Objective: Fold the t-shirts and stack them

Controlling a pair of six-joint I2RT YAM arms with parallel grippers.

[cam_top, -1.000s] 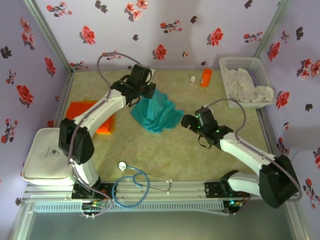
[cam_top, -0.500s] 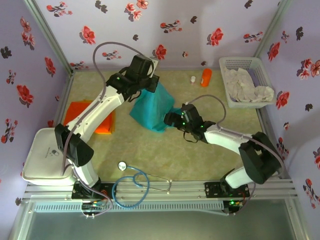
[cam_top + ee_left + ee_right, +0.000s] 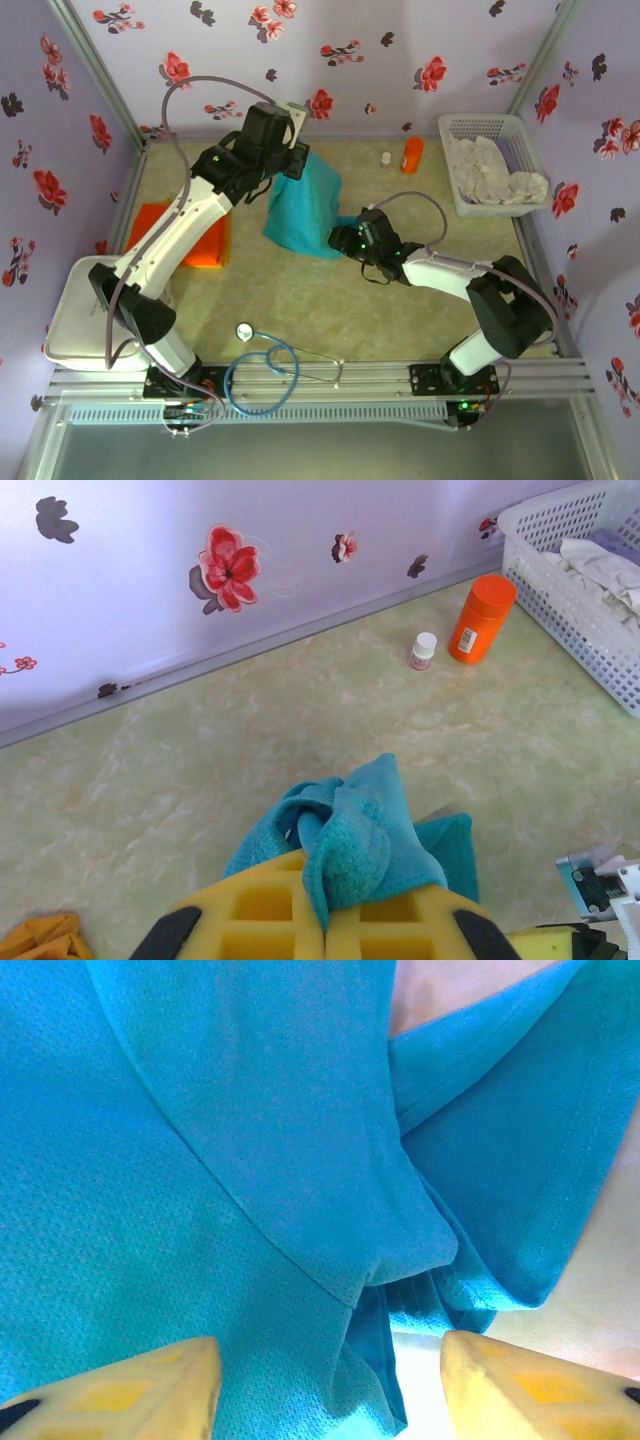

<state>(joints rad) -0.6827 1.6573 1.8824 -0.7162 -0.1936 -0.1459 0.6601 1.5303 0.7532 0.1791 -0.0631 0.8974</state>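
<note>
Your left gripper (image 3: 325, 926) is pinched tight on a bunch of the teal-green t-shirt (image 3: 305, 205), holding it up near the table's (image 3: 300, 300) far edge, while your right gripper (image 3: 325, 1380) stands spread with the shirt's lower folds between its fingers (the orange t-shirt (image 3: 185, 238) lies by the left edge).

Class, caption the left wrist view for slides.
Left gripper pinches teal-green cloth t-shirt above table; orange plastic bottle beyond.

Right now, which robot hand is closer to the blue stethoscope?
Right. The right hand sits at the teal shirt's near edge, beyond the stethoscope. The left hand holds the shirt's top up, farther back still.
</note>
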